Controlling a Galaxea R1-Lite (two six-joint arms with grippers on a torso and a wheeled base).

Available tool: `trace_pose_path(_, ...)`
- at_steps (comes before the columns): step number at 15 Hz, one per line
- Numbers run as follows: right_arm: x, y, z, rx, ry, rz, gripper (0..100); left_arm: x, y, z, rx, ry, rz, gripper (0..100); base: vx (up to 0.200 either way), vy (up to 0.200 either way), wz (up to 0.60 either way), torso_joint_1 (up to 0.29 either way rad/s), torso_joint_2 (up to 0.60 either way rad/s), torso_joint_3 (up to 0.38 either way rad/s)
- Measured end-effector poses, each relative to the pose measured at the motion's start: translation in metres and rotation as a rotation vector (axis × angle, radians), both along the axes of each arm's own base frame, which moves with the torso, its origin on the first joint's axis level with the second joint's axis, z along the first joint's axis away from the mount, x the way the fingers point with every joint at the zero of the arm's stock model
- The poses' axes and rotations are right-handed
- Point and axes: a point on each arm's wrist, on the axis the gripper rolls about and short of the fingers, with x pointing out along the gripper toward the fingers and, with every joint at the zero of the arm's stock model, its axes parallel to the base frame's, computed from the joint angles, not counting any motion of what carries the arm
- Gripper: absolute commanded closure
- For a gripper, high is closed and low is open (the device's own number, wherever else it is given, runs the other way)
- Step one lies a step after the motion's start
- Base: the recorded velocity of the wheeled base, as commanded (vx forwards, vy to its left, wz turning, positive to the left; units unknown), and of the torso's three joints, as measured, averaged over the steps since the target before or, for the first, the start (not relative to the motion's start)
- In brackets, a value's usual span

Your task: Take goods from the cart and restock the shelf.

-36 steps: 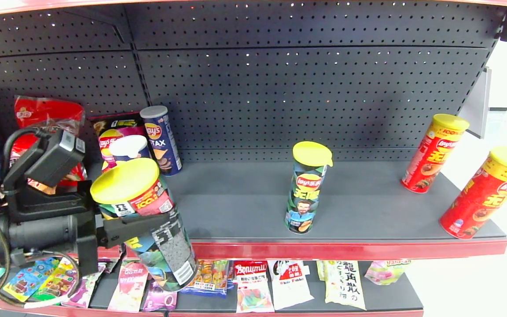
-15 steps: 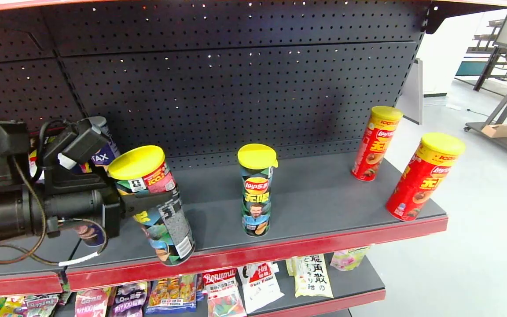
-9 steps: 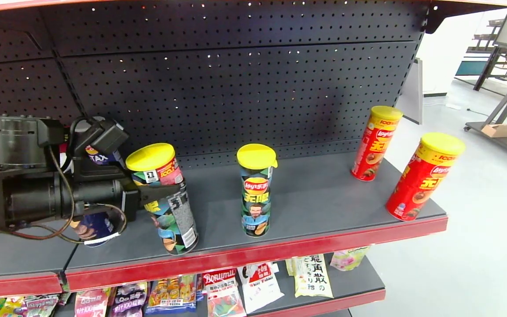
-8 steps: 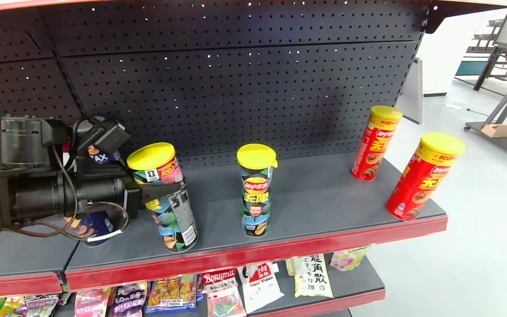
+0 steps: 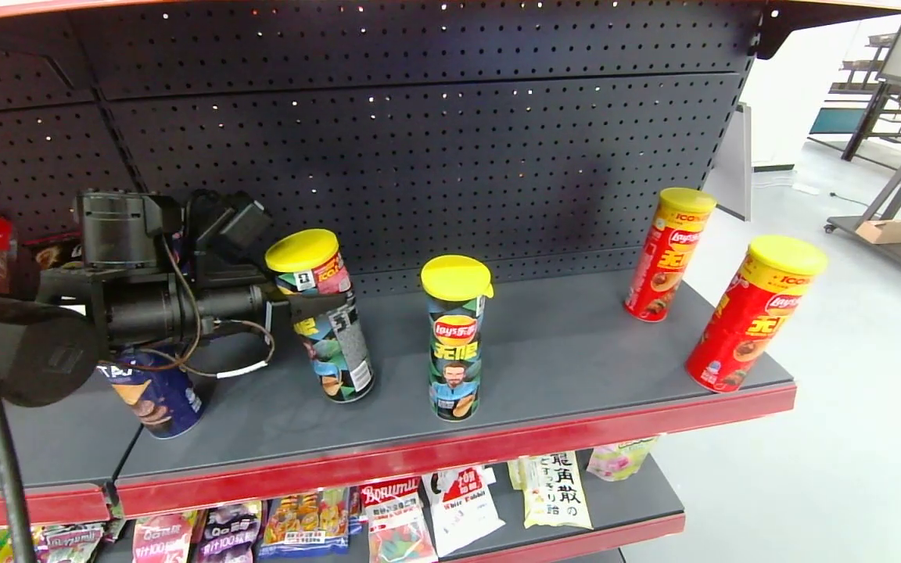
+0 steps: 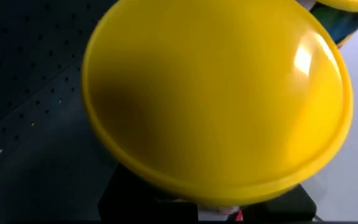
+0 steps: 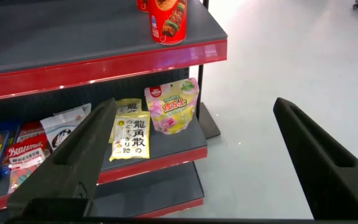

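The left end effector (image 5: 317,305) grips the upper part of a chip can (image 5: 341,356) with a yellow lid (image 6: 216,99). The can leans slightly, its base at the shelf (image 5: 576,360), just left of a matching can (image 5: 454,344). Two red cans (image 5: 665,254) stand further right. The right end effector (image 7: 194,109) is spread wide, holding nothing.

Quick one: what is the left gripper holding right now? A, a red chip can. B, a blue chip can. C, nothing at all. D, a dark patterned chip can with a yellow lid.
D: the left gripper is shut on the dark patterned chip can, gripping it just below its yellow lid.
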Motion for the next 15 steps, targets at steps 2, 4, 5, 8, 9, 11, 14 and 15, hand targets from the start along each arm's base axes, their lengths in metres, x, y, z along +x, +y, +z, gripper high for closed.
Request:
trace_pose_path(2, 0.0, 0.0, 0.0, 0.0, 0.0, 0.0, 0, 0.011, -0.005, 0.002, -0.004, -0.014, -0.009, 100, 0.0, 0.0, 0.0, 0.0, 0.0, 0.0)
trace_pose_path(4, 0.0, 0.0, 0.0, 0.0, 0.0, 0.0, 0, 0.023, -0.01, 0.005, -0.009, -0.037, -0.019, 100, 0.0, 0.0, 0.0, 0.0, 0.0, 0.0)
trace_pose_path(5, 0.0, 0.0, 0.0, 0.0, 0.0, 0.0, 0, 0.029, -0.013, 0.007, -0.011, -0.047, -0.024, 100, 0.0, 0.0, 0.0, 0.0, 0.0, 0.0)
trace_pose_path(8, 0.0, 0.0, 0.0, 0.0, 0.0, 0.0, 0, 0.041, -0.019, 0.005, -0.012, -0.054, -0.028, 100, 0.0, 0.0, 0.0, 0.0, 0.0, 0.0)
trace_pose_path(9, 0.0, 0.0, 0.0, 0.0, 0.0, 0.0, 0, 0.045, -0.022, 0.005, -0.012, -0.058, -0.032, 100, 0.0, 0.0, 0.0, 0.0, 0.0, 0.0)
trace_pose_path(11, 0.0, 0.0, 0.0, 0.0, 0.0, 0.0, 0, 0.054, -0.027, 0.006, -0.014, -0.069, -0.03, 100, 0.0, 0.0, 0.0, 0.0, 0.0, 0.0)
trace_pose_path(14, 0.0, 0.0, 0.0, 0.0, 0.0, 0.0, 0, 0.067, -0.038, 0.006, -0.016, -0.073, 0.032, 100, 0.0, 0.0, 0.0, 0.0, 0.0, 0.0)
trace_pose_path(15, 0.0, 0.0, 0.0, 0.0, 0.0, 0.0, 0, 0.07, -0.043, 0.004, -0.017, -0.067, 0.03, 100, 0.0, 0.0, 0.0, 0.0, 0.0, 0.0)
